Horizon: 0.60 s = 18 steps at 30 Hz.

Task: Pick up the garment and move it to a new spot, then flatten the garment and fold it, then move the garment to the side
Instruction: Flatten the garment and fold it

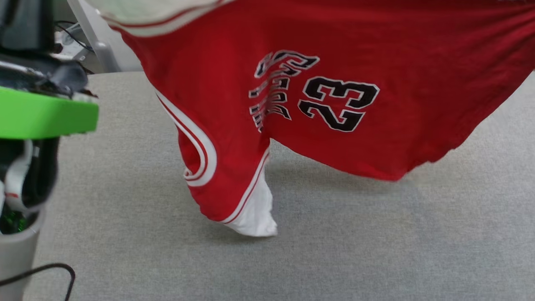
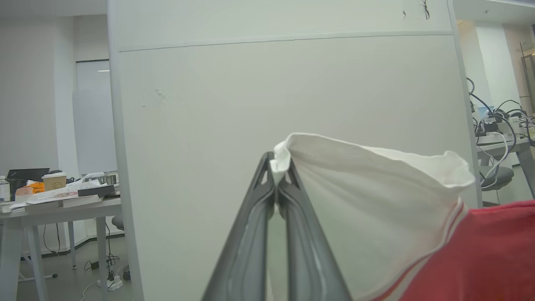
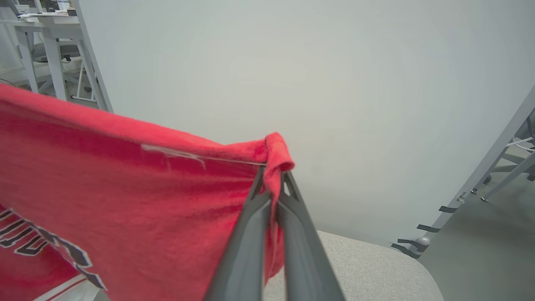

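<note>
The garment (image 1: 355, 62), a red jersey with white parts and black "23" lettering, hangs spread in the air above the grey table (image 1: 334, 251). Its white-tipped lower end dangles down to the table top; whether it touches I cannot tell. My left gripper (image 2: 276, 177) is shut on the edge of a white part (image 2: 376, 196). My right gripper (image 3: 272, 179) is shut on a bunched red edge of the garment (image 3: 125, 188). The cloth stretches between the two grips.
My left arm, with a green block (image 1: 42, 115) on it, is above the table's left edge, with a black cable (image 1: 62, 269) near the front left. A pale partition wall (image 2: 250, 104) stands behind the table. Desks with clutter (image 2: 54, 192) lie beyond.
</note>
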Motion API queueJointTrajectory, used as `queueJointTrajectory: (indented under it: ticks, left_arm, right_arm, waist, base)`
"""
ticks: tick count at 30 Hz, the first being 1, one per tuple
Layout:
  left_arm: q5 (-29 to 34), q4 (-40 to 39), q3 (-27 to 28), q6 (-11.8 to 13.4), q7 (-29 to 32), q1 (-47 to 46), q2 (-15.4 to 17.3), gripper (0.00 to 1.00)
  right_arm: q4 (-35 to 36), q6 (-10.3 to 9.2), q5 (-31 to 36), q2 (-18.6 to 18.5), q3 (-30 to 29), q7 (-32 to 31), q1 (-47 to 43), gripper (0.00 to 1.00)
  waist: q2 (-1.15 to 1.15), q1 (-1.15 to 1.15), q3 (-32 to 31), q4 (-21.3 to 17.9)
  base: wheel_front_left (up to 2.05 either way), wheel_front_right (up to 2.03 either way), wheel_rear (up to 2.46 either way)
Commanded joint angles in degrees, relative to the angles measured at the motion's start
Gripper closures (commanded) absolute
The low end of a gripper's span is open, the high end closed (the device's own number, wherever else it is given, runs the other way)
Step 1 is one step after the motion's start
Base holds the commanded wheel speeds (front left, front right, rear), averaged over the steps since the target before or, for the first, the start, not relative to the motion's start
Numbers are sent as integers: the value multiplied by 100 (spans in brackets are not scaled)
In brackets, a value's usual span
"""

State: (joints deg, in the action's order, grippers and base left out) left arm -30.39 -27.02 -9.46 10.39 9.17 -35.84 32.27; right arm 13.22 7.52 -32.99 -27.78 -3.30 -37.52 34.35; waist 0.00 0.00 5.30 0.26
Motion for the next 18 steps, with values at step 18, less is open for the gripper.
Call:
queueJointTrajectory:
  ticks: [18]
  left_arm:
    - [401,979,-311,-1119,758,-2694,982,100]
  right_arm:
    - [-250,-3,143,-269,-193,422,1553,100]
  waist:
    - [0,0,2087,-234]
  base:
    - [0,0,0]
